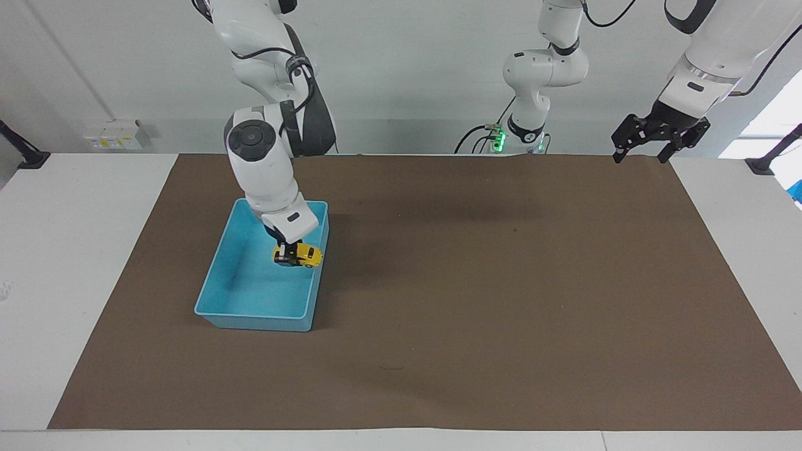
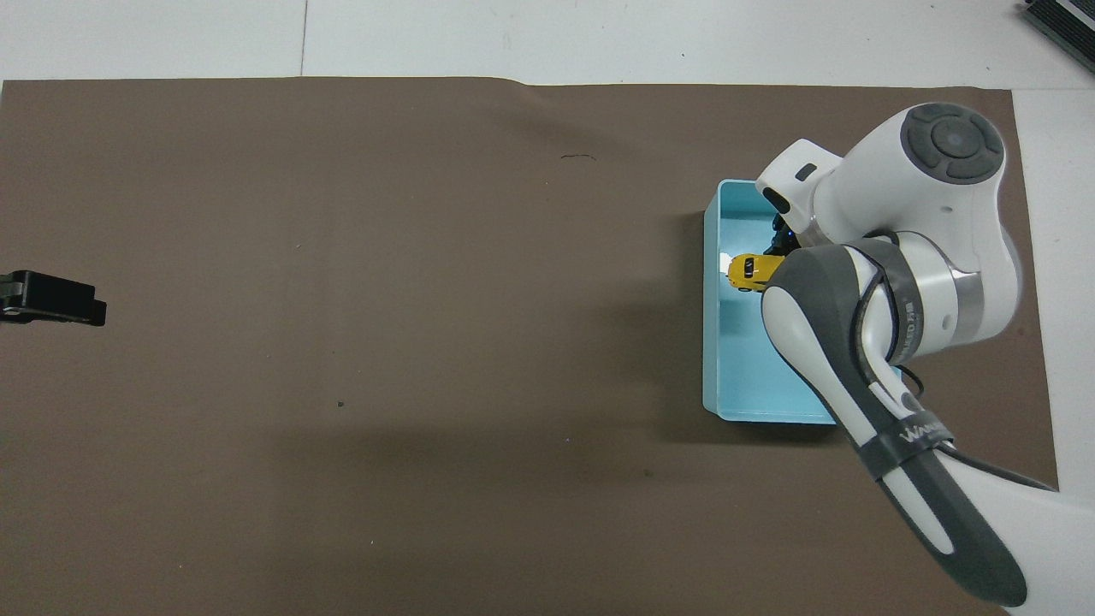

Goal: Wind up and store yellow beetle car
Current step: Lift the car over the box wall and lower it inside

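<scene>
We found the right gripper (image 1: 287,253) pinching the yellow beetle car (image 1: 299,255), its fingers pressed against the car's sides near one end, so that the rest of the small rounded body stuck out toward the left arm's end of the table. The car hung in the air over the inside of the blue tray (image 1: 213,289), close to the tray's long wall that faces the middle of the table, and we could not tell from either view whether its wheels were touching the tray floor; in the facing view it appeared raised above it. From overhead, the same car (image 2: 751,272) showed over the tray's pale floor, partly covered by the right arm's grey and white wrist, with the tray wall (image 2: 712,342) just beside it. The tray itself sat on the brown mat (image 1: 501,300) at the right arm's end of the table, its long sides running away from the robots. The right arm reached out over the tray from its base. The left gripper (image 1: 645,152) waited with its fingers spread apart, holding nothing, raised over the mat at the left arm's end of the table; overhead, only its dark tip (image 2: 53,298) showed at the view's edge, well apart from the tray and the car.
</scene>
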Controlling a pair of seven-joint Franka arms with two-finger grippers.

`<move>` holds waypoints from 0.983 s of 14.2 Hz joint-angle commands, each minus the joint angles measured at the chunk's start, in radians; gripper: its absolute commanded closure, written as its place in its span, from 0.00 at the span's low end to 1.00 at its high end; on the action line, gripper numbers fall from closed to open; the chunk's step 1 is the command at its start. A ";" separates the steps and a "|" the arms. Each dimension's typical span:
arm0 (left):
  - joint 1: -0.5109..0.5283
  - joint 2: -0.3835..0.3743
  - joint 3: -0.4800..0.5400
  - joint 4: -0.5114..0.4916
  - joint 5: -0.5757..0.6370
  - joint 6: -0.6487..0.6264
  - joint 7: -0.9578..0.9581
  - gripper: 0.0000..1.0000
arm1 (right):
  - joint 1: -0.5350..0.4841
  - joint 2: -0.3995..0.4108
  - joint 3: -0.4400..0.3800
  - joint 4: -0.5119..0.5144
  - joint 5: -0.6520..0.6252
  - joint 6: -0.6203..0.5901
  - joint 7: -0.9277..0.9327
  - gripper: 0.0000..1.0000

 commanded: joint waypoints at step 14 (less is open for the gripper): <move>0.012 -0.011 -0.009 -0.007 0.004 0.004 0.015 0.00 | -0.085 -0.117 0.008 -0.337 -0.013 0.307 -0.078 1.00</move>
